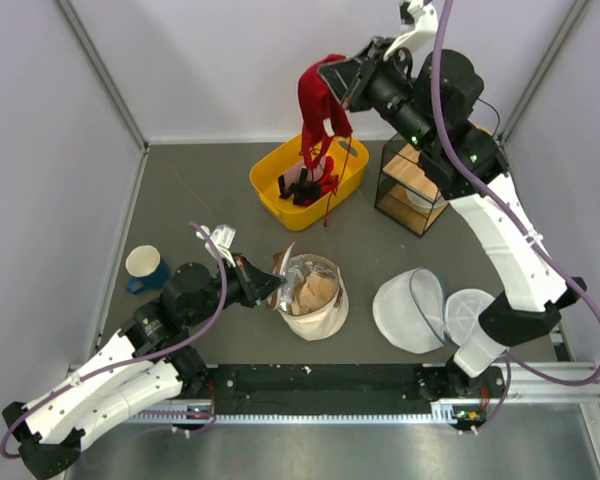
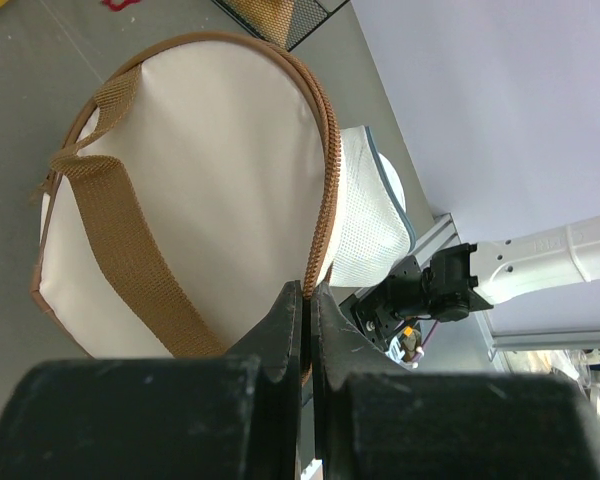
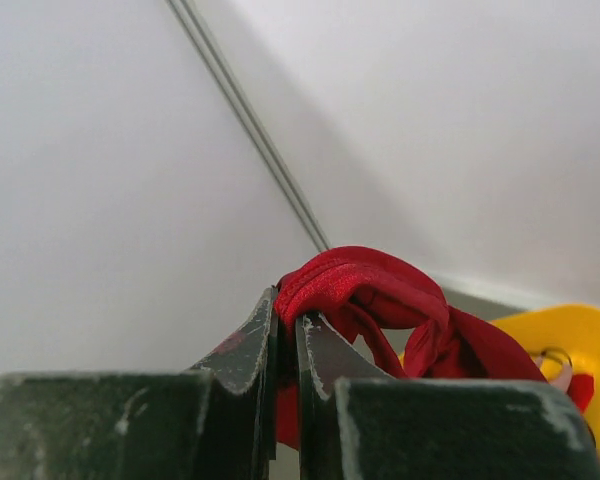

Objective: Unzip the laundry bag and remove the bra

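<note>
The cream laundry bag [image 1: 315, 298] stands open at the table's middle, its silvery lining showing. My left gripper [image 1: 270, 285] is shut on the bag's brown zipper band [image 2: 325, 205] at its left rim; the left wrist view shows the cream lid and brown strap [image 2: 115, 235]. The red bra [image 1: 320, 105] hangs high over the yellow bin [image 1: 268, 190], its lower end trailing into the bin. My right gripper [image 1: 348, 92] is shut on the bra's top fold [image 3: 355, 280].
A wire-frame box [image 1: 415, 190] with a wooden base stands right of the bin. White mesh pouches [image 1: 410, 310] lie at the right front. A blue-and-white cup [image 1: 145, 267] sits at the left. Dark items lie inside the bin.
</note>
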Robot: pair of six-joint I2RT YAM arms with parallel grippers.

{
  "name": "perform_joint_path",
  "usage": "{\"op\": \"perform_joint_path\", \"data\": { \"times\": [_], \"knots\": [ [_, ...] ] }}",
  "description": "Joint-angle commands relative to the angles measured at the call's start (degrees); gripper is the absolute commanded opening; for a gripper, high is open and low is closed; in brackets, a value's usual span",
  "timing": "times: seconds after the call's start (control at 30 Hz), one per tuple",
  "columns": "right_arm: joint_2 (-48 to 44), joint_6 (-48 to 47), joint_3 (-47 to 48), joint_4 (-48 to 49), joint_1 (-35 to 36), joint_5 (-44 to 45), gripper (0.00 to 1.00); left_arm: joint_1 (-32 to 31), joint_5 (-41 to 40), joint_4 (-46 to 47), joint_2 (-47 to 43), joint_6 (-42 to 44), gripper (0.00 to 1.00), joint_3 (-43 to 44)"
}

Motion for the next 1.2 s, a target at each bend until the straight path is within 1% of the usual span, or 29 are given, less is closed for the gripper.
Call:
{"op": "perform_joint_path", "data": {
  "times": [0.0,0.07,0.2,0.37,0.5,0.53,0.77,0.9,1.17],
  "knots": [
    [4.0,-2.3,9.7,4.7,-1.6,-2.1,0.00,0.1,0.3,1.5,-0.4,0.1,0.00,-0.2],
    [5.3,-2.8,11.7,7.5,-2.6,-2.8,0.00,0.1,0.3,1.2,-0.5,0.1,0.00,-0.4],
    [8.5,-1.9,15.0,9.1,-4.6,-3.8,0.00,0.1,0.0,1.1,-0.6,0.2,0.00,-0.4],
    [10.4,-2.7,13.8,14.1,-5.9,-3.8,0.00,0.1,-0.5,0.6,-0.8,0.4,0.00,-0.2],
    [14.0,-2.8,16.2,15.1,-6.8,-3.8,0.00,0.2,-0.8,0.2,-0.2,0.7,0.00,0.2],
    [14.4,-2.3,17.1,15.3,-7.2,-5.3,0.00,0.1,-0.9,0.3,0.0,0.7,0.00,0.3],
    [18.6,0.3,16.8,17.5,-9.2,-7.1,0.00,0.1,-1.1,0.3,0.9,0.3,0.00,0.5],
    [22.7,2.1,22.9,17.9,-10.5,-8.7,0.00,0.1,-1.1,0.2,1.6,0.3,0.00,0.9],
    [18.0,0.8,20.3,21.6,-10.7,-9.4,0.00,0.1,-1.1,0.8,2.3,0.2,0.00,1.2]
  ]
}}
